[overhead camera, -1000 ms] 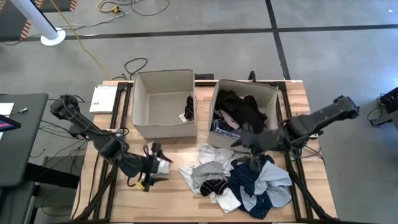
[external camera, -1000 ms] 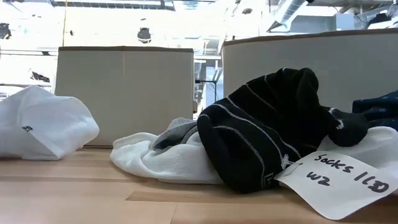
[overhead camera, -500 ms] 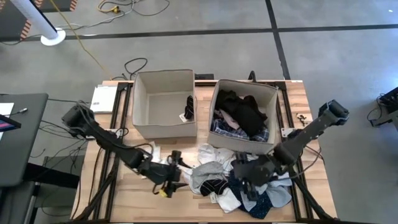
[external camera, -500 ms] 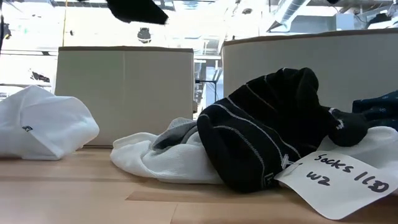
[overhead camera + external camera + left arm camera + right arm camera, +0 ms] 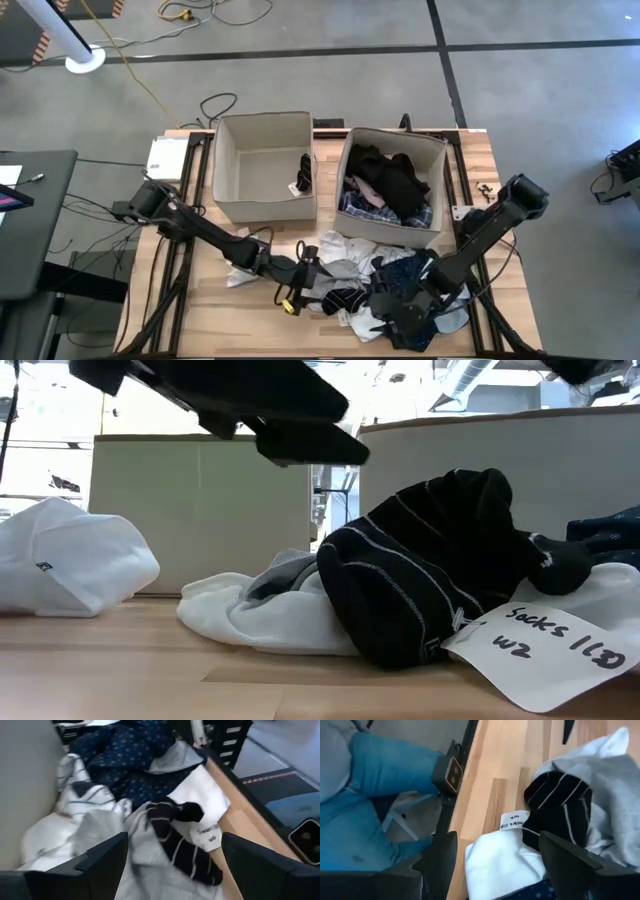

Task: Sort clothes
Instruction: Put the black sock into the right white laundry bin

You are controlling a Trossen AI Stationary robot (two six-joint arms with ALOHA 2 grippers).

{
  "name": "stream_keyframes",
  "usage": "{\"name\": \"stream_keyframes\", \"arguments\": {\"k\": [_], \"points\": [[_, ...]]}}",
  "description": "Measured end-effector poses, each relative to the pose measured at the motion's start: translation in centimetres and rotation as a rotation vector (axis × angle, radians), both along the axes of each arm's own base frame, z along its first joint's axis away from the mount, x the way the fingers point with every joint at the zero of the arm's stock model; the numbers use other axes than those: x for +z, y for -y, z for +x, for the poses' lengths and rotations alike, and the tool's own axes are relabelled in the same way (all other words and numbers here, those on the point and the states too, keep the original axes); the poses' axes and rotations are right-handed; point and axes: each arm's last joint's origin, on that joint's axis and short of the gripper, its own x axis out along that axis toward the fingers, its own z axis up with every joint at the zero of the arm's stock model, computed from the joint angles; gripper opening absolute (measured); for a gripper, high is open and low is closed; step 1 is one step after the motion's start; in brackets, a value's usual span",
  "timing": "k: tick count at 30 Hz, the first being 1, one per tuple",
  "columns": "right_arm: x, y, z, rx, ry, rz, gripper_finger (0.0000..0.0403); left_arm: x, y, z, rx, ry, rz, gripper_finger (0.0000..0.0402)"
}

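A pile of clothes point(image 5: 385, 285) lies on the table's near right part: a black striped sock point(image 5: 430, 580), grey and white pieces point(image 5: 270, 610) and a navy dotted garment point(image 5: 130, 750). A white garment point(image 5: 240, 270) lies apart, left of the pile. My left gripper point(image 5: 315, 280) is open and empty at the pile's left edge, above the black striped sock point(image 5: 175, 842). My right gripper point(image 5: 385, 320) is open and empty over the pile's near edge, its fingers standing above a white piece point(image 5: 505, 865) beside the same sock point(image 5: 560, 805).
Two beige fabric boxes stand at the back: the left box point(image 5: 265, 117) holds one dark sock point(image 5: 305, 172), the right box point(image 5: 395, 133) is full of dark and plaid clothes. A paper tag point(image 5: 550, 650) lies by the sock. A person's jeans point(image 5: 380, 770) show beyond the table's near edge.
My left gripper has gone toward the table's right edge, away from the white garment and up to the pile. My right gripper has come from beside the right box toward the near edge and down over the pile. The clothes have stayed where they were.
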Motion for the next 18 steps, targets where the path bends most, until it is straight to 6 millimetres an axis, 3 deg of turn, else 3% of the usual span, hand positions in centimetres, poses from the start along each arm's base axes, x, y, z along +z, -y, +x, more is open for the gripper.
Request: {"name": "stream_keyframes", "arguments": {"k": [5, 18], "points": [[-1.0, -0.5, 0.6, -0.002, 0.001, 0.001, 0.0292, -1.4, -0.2, 1.5, -0.031, -0.014, -0.014, 0.0304], [-0.8, -0.6, 0.8, -0.019, 0.032, 0.008, 0.0292, -3.1, 1.0, 5.1, -0.003, -0.099, 0.145, 0.0198]]}}
